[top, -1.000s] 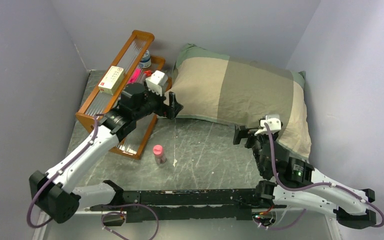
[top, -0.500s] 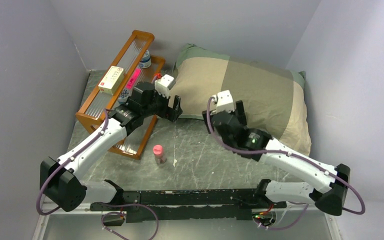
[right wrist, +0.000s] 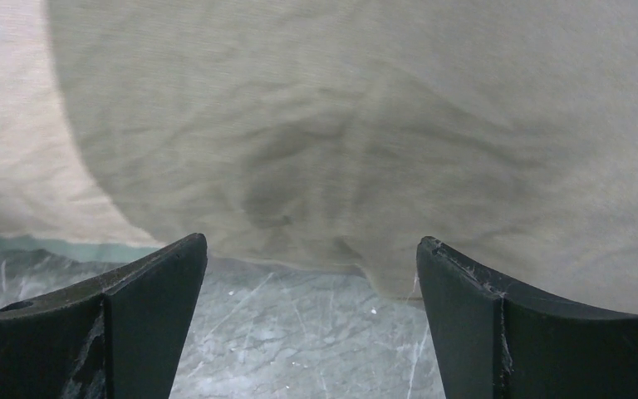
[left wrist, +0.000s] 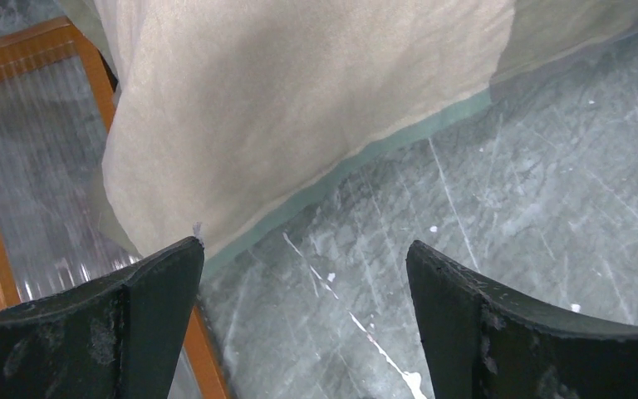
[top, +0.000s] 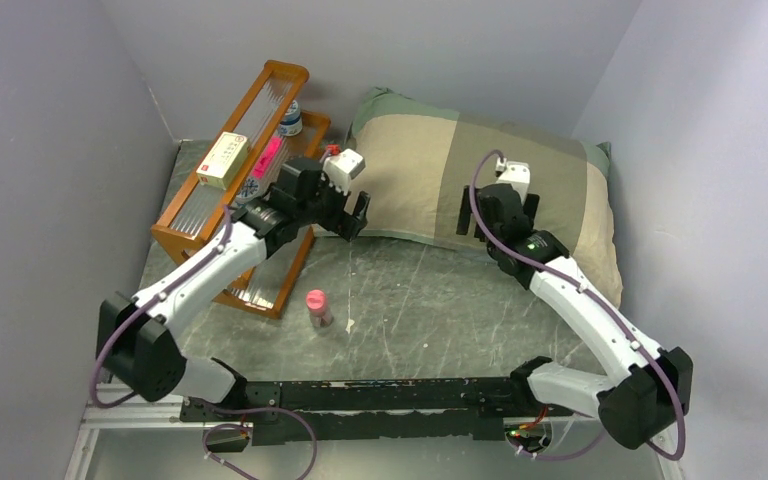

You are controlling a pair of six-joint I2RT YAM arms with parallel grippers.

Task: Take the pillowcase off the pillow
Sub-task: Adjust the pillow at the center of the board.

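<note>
left gripper (top: 357, 215) open, empty, at 9 o'clock corner of pillowcase (top: 480, 170), beside rack (top: 210, 215) | right gripper (top: 497, 215) open, empty, at 6 o'clock hem | pillow hidden inside | risk: pinching stuffing too likely drags both; left may snag rack

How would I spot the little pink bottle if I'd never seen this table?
Find the big checked pillowcase at the back of the grey table, then the wooden rack to its left. The pink bottle stands just off the rack's near corner. It alone stands upright out on the bare tabletop, not inside the rack.
</note>
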